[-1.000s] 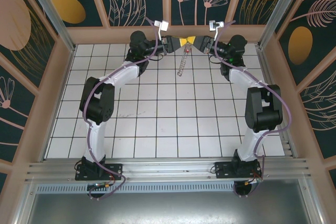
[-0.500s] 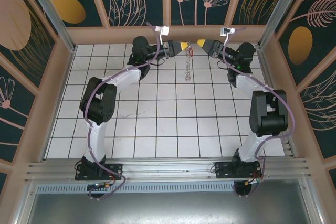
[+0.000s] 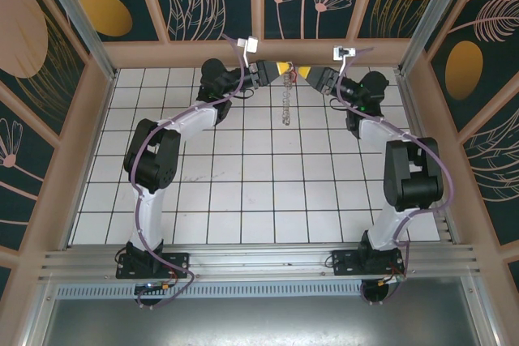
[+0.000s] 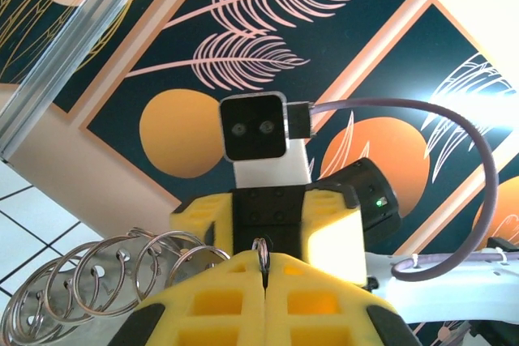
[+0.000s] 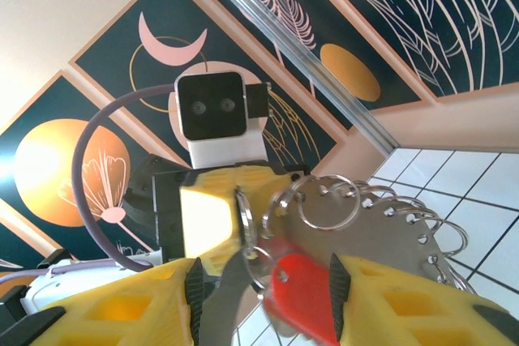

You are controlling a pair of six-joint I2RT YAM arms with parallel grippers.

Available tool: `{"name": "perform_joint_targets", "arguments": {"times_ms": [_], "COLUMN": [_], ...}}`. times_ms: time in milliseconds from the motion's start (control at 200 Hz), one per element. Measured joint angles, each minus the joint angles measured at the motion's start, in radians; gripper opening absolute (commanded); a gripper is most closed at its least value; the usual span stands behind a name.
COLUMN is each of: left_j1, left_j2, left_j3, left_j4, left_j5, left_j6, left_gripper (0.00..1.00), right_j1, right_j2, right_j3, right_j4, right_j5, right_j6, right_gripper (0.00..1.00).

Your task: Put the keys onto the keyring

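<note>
**Item 1: keyring** [image 3: 284, 101]. Hangs from left pincer [image 3: 279, 68], which is clenched on 1 small loop, above far end of surface [image 3: 243, 168]. Prob. light and floppy, apt to swing; metal loops stiff and slick.

**Item 2: key** [image 5: 296, 291]. Red head sits between parted pads of right pincer [image 5: 266, 281], not pinched. Tiny and light, so you'd best grip the flat red head & leave the blade free.

Blurry, edge-cropped red key [image 5: 296, 288]
</note>
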Motion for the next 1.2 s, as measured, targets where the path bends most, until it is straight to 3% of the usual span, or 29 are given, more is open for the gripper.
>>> {"name": "perform_joint_targets", "arguments": {"times_ms": [145,300,691,1076,1151,1201], "left_j1": [0.000,0.000,-0.006,-0.005,-0.005,-0.006], "left_j2": [0.000,0.000,0.000,0.000,0.000,0.000], "left_j3": [0.000,0.000,0.000,-0.004,-0.005,-0.005], "left_j4": [0.006,0.011,0.013,0.013,0.013,0.014], "left_j5": [0.000,-0.004,-0.010,0.008,0.008,0.003], "left_j6": [-0.011,-0.014,-0.014,-0.021,-0.022,-0.022], "left_gripper": [0.00,0.00,0.00,0.00,0.00,0.00], "right_j1": [0.010,0.014,0.032,0.073,0.072,0.069], "right_j2": [0.040,0.052,0.052,0.030,0.016,0.000], "right_j3": [0.003,-0.002,-0.072,-0.089,-0.093,-0.103], "right_j4": [0.033,0.097,0.237,0.151,0.114,0.067], "right_j5": [0.000,-0.005,-0.004,0.013,0.019,0.019], "right_j6": [0.030,0.071,0.142,0.051,0.024,-0.003], "right_gripper": [0.40,0.00,0.00,0.00,0.22,0.30]}}
